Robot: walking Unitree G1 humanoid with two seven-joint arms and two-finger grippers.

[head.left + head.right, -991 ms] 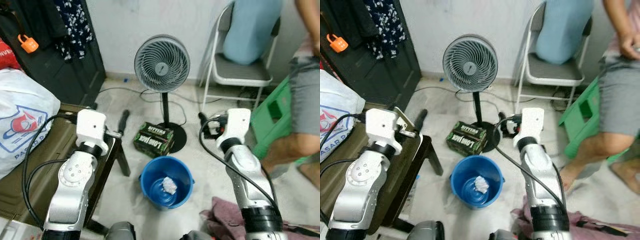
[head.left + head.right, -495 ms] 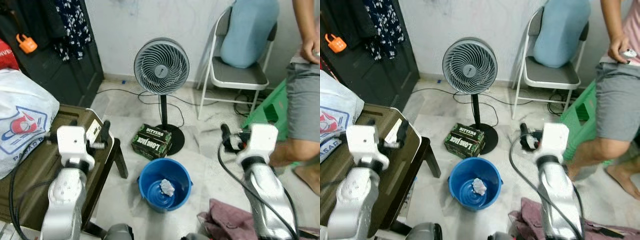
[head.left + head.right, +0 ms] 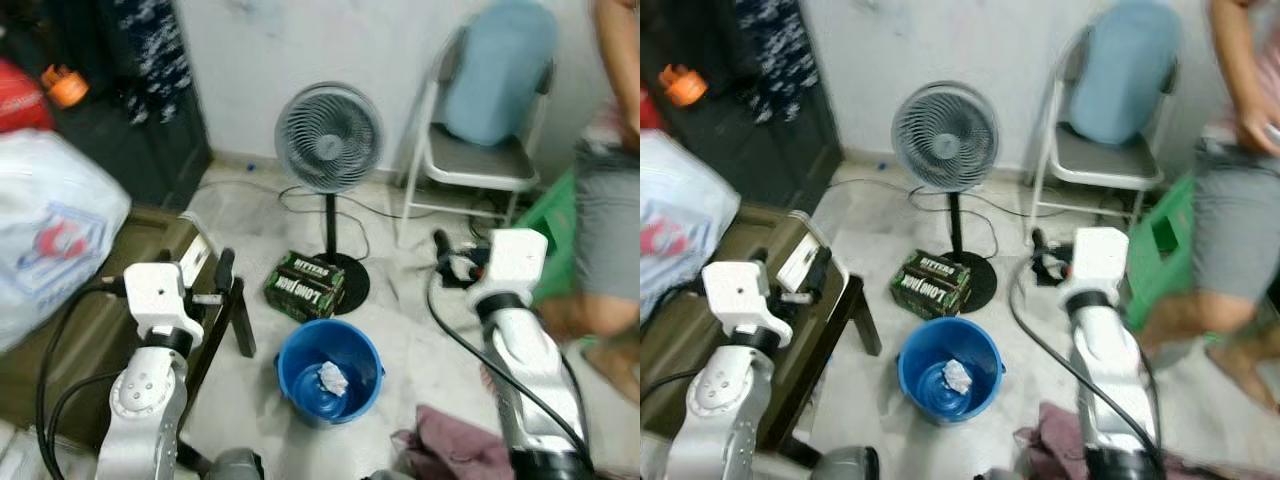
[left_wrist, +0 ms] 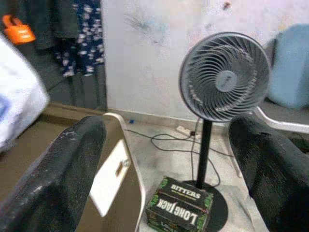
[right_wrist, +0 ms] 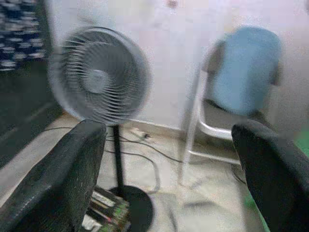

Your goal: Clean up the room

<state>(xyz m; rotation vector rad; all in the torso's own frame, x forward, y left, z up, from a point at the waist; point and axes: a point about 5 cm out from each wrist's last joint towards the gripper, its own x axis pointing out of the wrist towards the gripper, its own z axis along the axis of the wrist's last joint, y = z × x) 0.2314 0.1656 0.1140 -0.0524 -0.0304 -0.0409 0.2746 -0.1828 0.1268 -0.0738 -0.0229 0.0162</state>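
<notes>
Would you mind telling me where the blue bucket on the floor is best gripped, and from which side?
Grip the blue bucket by its rim, coming down from above. It stands upright and open-topped, so one finger can probably slip inside the wall and one outside. The near rim faces the robot; the right gripper, open, seems freer, as the left gripper sits beside the dark table. A crumpled white scrap lies inside.

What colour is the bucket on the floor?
Blue; the bucket shows best in the left eye view.

A pale wall [image 3: 250, 60] backs a marble-look floor [image 3: 260, 205], a standing fan [image 3: 329, 138], and a folding chair [image 3: 470, 160] beside it.
</notes>
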